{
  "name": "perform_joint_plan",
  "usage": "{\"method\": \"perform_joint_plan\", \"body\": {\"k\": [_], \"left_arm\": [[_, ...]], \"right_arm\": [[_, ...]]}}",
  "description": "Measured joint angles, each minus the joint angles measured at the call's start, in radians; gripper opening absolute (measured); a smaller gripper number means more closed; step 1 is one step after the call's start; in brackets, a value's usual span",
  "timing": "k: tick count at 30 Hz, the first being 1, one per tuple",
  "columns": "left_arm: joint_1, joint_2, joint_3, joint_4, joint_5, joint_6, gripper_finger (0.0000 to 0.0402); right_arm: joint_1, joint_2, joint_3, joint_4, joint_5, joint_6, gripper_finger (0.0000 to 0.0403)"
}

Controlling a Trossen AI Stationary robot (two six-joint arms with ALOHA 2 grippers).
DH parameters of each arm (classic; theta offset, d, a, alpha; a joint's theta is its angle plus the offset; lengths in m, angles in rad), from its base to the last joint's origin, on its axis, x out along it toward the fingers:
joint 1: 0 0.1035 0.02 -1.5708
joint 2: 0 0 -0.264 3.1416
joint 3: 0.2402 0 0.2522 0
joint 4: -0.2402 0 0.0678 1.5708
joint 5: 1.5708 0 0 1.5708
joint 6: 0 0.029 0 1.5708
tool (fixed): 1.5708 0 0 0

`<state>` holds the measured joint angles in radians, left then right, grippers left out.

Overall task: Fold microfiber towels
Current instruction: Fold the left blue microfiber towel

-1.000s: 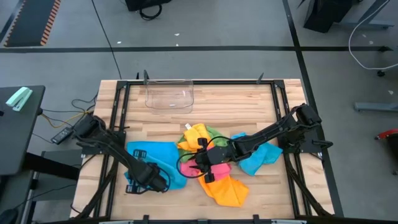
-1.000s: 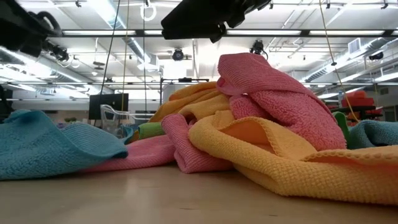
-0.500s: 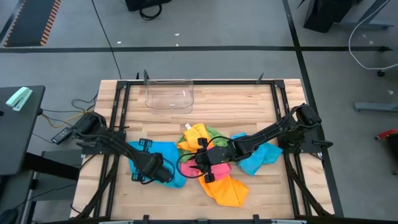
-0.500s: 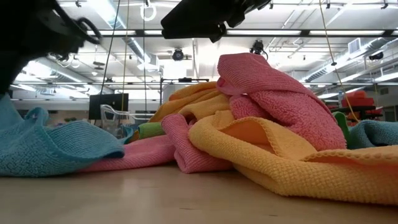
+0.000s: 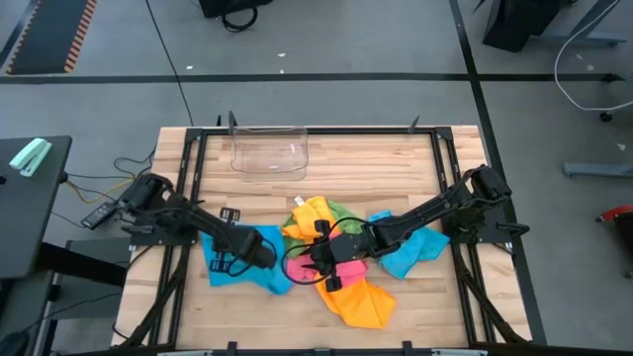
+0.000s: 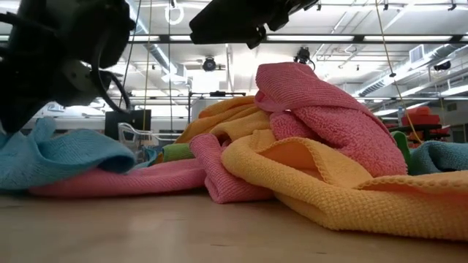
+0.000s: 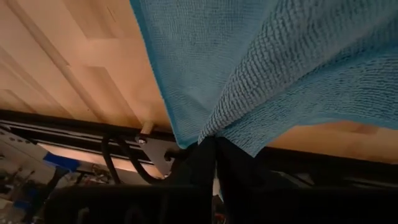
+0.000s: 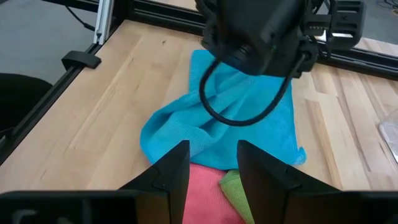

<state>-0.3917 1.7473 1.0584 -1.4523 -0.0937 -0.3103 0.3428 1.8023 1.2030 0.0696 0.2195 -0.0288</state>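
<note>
Several crumpled nubby towels [image 5: 341,267]; left tool [image 5: 265,250] pinching blue towel [image 5: 229,259].

A blue microfiber towel [image 5: 240,259] lies rumpled with one edge lifted, beside a crumpled heap of pink [image 6: 322,117], orange-yellow [image 5: 362,303], green [image 5: 339,211] and another blue towel [image 5: 415,249].

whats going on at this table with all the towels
A two-armed robot is folding microfiber towels. The left hand is shut on an edge of a blue towel and has it lifted and bunched on the left side of the wooden table. The right hand hangs with its fingers apart over the mixed pile of pink, orange-yellow and green towels in the middle, holding nothing. A second blue towel lies to the right, and a clear bin sits at the back.
</note>
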Motion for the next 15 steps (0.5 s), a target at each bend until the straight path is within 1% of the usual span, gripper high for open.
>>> {"method": "perform_joint_plan", "body": {"k": [8,12,15], "left_arm": [[0.083,0.000,-0.004,0.035,0.000,0.102,0.0007],[0.124,0.000,-0.004,0.096,-0.005,0.144,0.0017],[0.149,0.000,-0.009,0.112,-0.011,0.171,0.0021]], "right_arm": [[0.000,0.000,0.000,0.001,0.000,0.002,0.0143],[0.000,0.000,0.000,0.001,0.000,0.009,0.0143],[0.001,0.000,0.000,0.000,0.000,0.031,0.0143]]}}
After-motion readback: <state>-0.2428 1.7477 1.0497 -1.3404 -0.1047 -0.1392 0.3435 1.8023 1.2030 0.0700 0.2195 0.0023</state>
